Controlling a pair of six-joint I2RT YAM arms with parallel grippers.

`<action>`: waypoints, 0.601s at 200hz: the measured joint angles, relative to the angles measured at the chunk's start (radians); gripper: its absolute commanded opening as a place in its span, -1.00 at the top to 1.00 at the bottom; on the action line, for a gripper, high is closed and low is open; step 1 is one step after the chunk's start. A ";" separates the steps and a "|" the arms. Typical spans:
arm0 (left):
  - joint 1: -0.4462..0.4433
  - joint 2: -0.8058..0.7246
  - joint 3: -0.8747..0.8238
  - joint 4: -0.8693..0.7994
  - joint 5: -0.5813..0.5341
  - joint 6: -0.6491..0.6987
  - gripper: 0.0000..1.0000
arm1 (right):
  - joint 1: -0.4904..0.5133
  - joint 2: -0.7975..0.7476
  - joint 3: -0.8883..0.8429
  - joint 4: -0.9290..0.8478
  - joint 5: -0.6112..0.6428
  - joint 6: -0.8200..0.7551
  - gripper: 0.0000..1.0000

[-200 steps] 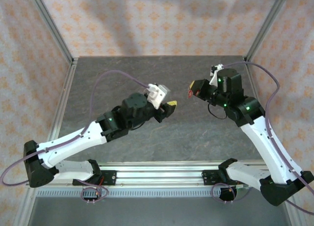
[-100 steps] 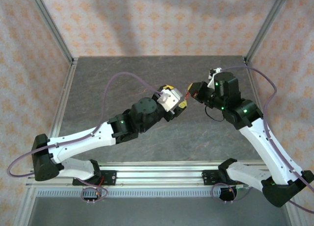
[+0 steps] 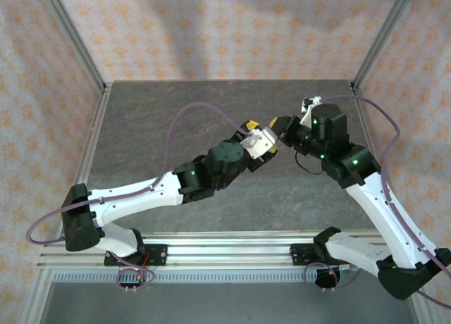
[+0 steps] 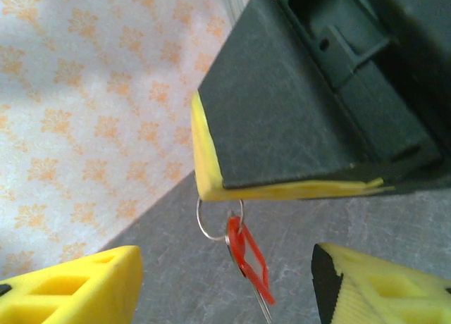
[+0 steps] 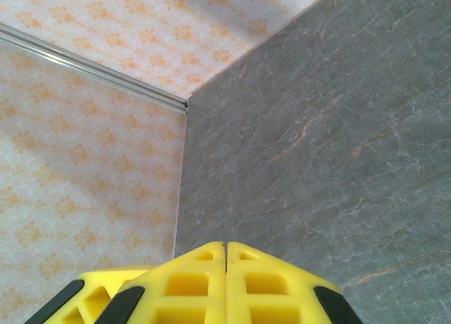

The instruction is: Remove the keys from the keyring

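High over the grey table, my right gripper is shut, its yellow tips pressed together. In the left wrist view its dark finger pinches the thin wire loop of the keyring. A bright red piece hangs from the loop, with the silvery shaft of a key behind it. My left gripper is open. One yellow finger stands on each side of the hanging red piece and key, touching neither. Seen from above, the left gripper sits right against the right one.
Patterned walls close in the grey stone-look table on three sides. Aluminium posts stand at the back corners. A purple cable loops above the left arm. The arms' rail runs along the near edge.
My left arm has stretched right and forward until its open jaws sit around the hanging keyring. The right gripper has stayed shut and barely moved.
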 measured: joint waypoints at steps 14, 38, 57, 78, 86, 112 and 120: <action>0.000 0.006 0.011 0.001 -0.007 0.007 -0.13 | 0.000 -0.002 -0.002 0.003 -0.006 0.003 0.94; 0.000 0.017 0.032 -0.001 -0.015 0.024 0.14 | 0.000 -0.006 -0.004 0.018 -0.018 0.007 0.94; 0.000 0.022 0.044 -0.001 -0.018 0.027 0.30 | 0.000 -0.010 -0.004 0.025 -0.024 0.008 0.94; 0.000 0.023 0.051 -0.001 -0.018 0.034 0.42 | 0.000 -0.012 -0.004 0.030 -0.025 0.010 0.94; 0.000 0.025 0.053 -0.002 -0.018 0.037 0.46 | 0.000 -0.013 -0.004 0.031 -0.025 0.012 0.93; 0.000 0.039 0.060 -0.002 -0.018 0.040 0.46 | 0.000 -0.015 -0.004 0.031 -0.031 0.015 0.94; 0.000 0.042 0.062 -0.002 -0.019 0.042 0.50 | 0.000 -0.016 -0.004 0.031 -0.032 0.015 0.94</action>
